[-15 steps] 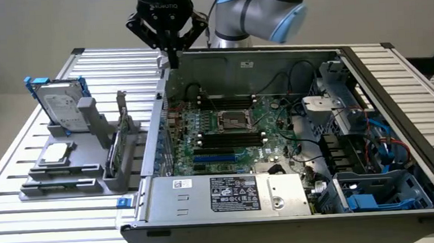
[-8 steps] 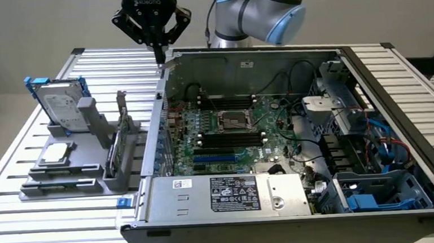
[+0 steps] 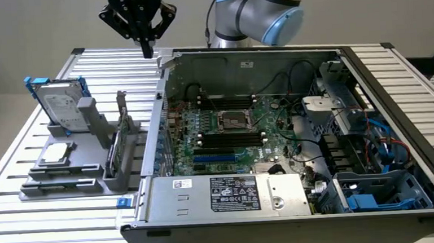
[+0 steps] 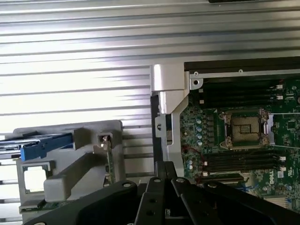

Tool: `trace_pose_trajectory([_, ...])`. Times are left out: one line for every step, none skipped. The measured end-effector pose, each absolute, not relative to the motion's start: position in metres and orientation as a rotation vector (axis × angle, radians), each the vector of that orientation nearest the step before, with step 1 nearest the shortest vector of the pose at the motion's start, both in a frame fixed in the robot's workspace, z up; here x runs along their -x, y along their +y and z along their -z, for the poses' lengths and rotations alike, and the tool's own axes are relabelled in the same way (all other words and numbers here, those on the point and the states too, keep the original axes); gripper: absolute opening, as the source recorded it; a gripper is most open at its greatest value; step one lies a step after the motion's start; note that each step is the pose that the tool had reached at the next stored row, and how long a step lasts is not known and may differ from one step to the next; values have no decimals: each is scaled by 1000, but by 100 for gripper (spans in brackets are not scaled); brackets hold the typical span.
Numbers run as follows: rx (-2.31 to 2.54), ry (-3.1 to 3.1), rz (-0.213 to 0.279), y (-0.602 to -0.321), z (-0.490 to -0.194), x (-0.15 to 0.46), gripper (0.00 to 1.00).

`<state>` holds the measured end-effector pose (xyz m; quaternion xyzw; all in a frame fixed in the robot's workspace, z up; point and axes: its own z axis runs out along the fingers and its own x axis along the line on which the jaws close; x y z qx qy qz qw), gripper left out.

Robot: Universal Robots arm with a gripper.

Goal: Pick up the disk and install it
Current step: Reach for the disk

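A slatted metal table (image 3: 50, 233) carries an open computer case (image 3: 395, 82). Its motherboard (image 3: 267, 144) faces up, with a square socket (image 3: 232, 120) between black memory slots. A labelled power supply (image 3: 229, 195) sits at the near edge. On the exterior view's left, just beside the case, a grey rack (image 3: 62, 179) holds a flat silver chip (image 3: 57, 154) and a card (image 3: 120, 144) standing on edge.

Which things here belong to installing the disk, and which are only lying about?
For the job:
the disk, standing in the grey rack
the shut gripper
the open computer case

Lying about:
the processor chip, on the rack
the green circuit card, upright in the rack
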<state>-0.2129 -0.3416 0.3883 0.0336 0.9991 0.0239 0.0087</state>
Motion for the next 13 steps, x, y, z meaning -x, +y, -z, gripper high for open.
trace_pose_trajectory([-105,3122,-75,-340,-388,216,11])
trace_pose_trajectory([-105,3122,-75,-338,-388,220,11])
trace_pose_trajectory([-105,3122,-75,-336,-388,225,11])
trace_pose_trajectory([-105,3122,-75,-334,-388,229,11])
trace_pose_trajectory([-105,3122,-75,-332,-388,234,11])
trace_pose_trajectory([-105,3122,-75,-331,-388,238,11])
trace_pose_trajectory([-105,3122,-75,-330,-388,243,11])
trace_pose_trajectory([-105,3122,-75,-329,-388,247,11])
trace_pose_trajectory([-105,3122,-75,-329,-388,252,11])
trace_pose_trajectory([-105,3123,-75,-328,-388,257,11])
trace_pose_trajectory([-105,3123,-75,-328,-388,261,11])
trace_pose_trajectory([-105,3123,-75,-328,-388,266,11])
trace_pose_trajectory([-105,3122,-75,-327,-388,270,11])
